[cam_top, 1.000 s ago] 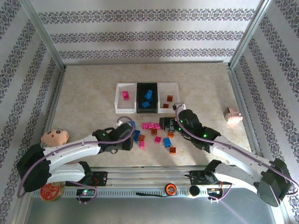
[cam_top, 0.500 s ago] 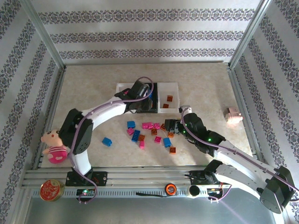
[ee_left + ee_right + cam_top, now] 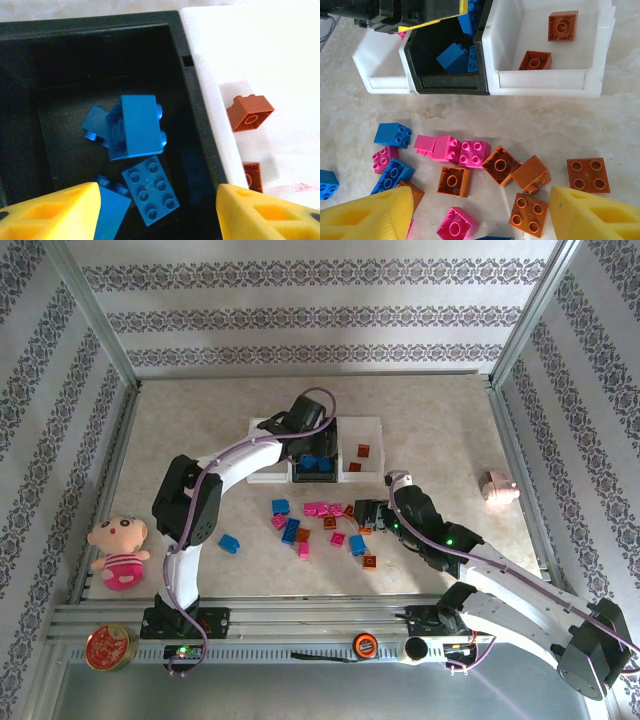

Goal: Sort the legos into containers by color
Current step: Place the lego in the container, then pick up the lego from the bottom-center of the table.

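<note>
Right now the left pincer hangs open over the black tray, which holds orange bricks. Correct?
No: the black tray holds blue bricks, not orange ones, as the left wrist view shows. The left pincer does hang open over it.

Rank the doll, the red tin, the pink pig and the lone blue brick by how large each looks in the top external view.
1. doll
2. red tin
3. pink pig, clearly smaller than the tin
4. lone blue brick, clearly smallest

Three containers (image 3: 380,445), two arms (image 3: 500,575), one doll (image 3: 120,545), one pig (image 3: 498,487).
</note>
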Tool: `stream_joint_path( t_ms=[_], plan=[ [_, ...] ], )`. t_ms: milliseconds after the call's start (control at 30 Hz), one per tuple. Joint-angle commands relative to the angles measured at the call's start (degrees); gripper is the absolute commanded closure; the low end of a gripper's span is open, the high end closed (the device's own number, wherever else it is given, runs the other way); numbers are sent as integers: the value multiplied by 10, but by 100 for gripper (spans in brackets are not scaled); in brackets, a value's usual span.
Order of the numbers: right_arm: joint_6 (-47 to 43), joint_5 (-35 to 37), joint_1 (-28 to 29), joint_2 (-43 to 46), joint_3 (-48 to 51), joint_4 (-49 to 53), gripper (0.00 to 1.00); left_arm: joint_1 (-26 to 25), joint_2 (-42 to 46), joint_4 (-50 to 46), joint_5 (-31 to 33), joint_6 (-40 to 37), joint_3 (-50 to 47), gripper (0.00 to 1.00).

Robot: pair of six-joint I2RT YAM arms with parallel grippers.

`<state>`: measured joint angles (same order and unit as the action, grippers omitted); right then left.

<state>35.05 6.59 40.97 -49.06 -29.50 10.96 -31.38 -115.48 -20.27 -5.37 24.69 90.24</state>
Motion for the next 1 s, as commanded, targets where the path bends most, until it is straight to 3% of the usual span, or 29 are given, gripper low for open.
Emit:
stream_joint_path(
  t_ms=[0, 133, 267, 600, 967],
  plan=[
    [2, -13, -5, -2, -4, 16, 27, 6, 62, 30, -27, 17, -31, 32],
    [0, -28, -2, -24, -14, 48, 28, 5, 157, 88, -56, 43, -130, 24],
    [4, -35, 14, -68, -15, 69, 28, 5, 274, 143, -66, 66, -262, 1],
    [17, -4, 81, -200, -40, 102, 29, 0, 521, 180, -38, 92, -519, 0],
    [13, -15, 103, -275, -66, 93, 40, 0, 639, 122, 11, 99, -580, 0]
  ],
)
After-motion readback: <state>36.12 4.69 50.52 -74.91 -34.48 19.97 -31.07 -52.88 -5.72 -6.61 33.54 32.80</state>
